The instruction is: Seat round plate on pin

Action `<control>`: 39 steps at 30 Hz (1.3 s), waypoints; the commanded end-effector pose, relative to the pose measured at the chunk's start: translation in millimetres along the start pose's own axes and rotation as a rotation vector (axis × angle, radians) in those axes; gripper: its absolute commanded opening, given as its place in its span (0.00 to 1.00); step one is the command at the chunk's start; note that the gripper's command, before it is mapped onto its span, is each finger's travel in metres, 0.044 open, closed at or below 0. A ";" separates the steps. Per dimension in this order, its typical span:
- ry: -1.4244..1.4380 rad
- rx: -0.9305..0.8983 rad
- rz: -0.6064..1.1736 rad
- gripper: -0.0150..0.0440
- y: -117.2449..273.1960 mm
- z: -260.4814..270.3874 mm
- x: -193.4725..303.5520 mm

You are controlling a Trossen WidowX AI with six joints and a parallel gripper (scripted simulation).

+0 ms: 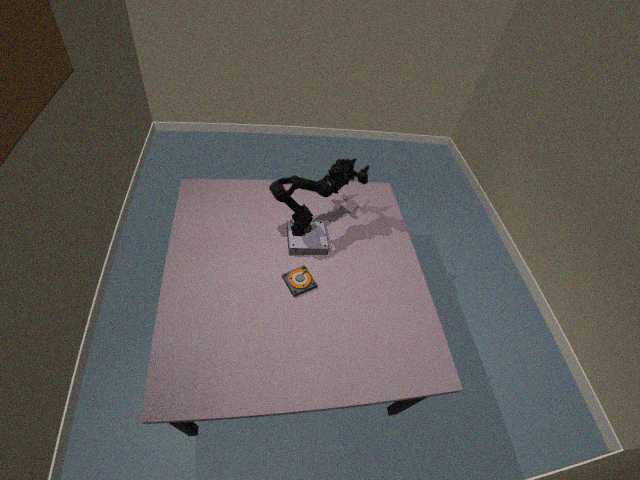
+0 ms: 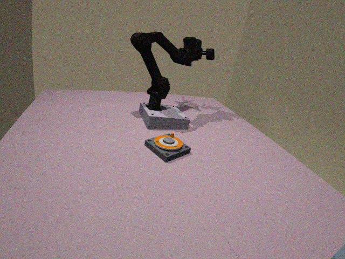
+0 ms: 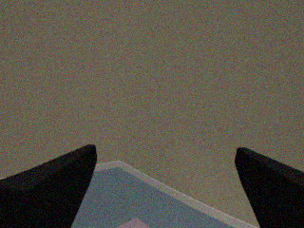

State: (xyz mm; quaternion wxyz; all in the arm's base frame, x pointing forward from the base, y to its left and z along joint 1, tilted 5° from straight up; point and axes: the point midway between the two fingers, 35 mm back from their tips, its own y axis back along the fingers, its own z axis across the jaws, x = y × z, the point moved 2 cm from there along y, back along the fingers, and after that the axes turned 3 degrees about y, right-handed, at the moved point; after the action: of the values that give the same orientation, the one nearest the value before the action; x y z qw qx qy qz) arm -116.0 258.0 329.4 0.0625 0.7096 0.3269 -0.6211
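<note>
The round plate (image 2: 168,142) is lying on the dark square base (image 2: 167,150) just in front of the arm's mount (image 2: 164,117), its orange tab (image 2: 172,134) pointing toward that mount. It is showing an orange ring around a grey post (image 2: 168,139). The gripper (image 2: 208,54) is hanging high above the table's (image 2: 83,167) far edge, spread wide and gripping nothing, well apart from the plate.

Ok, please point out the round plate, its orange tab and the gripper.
round plate (image 2: 168,142): exterior view, on its orange ring.
orange tab (image 2: 172,134): exterior view, on the small upright stub at the plate's far edge.
gripper (image 3: 166,209): wrist view, in the open gap between both dark fingers.
</note>
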 end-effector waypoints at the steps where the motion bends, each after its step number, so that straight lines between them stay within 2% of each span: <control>1: 0.000 0.007 0.009 0.89 -0.1 -2.3 1.9; 8: -0.042 0.310 0.356 0.58 22.8 -93.6 69.6; 10: -0.050 0.344 0.391 0.49 28.2 -103.1 76.0; 15: -0.134 0.582 0.620 0.26 79.5 -162.0 114.8; 18: -0.166 0.662 0.682 0.25 100.3 -178.1 124.2; 23: -0.274 0.913 0.833 0.25 173.5 -216.6 143.7; 26: -0.332 0.993 0.890 0.25 200.1 -223.8 149.7; 28: -0.415 1.090 0.954 0.25 232.7 -228.6 155.6; 32: -0.616 1.290 1.064 0.25 300.8 -226.0 162.3; 34: -0.643 1.325 1.080 0.25 312.3 -224.4 161.9; 39: -0.878 1.552 1.173 0.25 387.6 -199.7 156.2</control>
State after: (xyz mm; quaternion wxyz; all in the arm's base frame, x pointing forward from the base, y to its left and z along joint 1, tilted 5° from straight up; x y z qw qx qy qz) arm 253.3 165.3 123.0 0.0065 0.4117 -0.5387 -0.7350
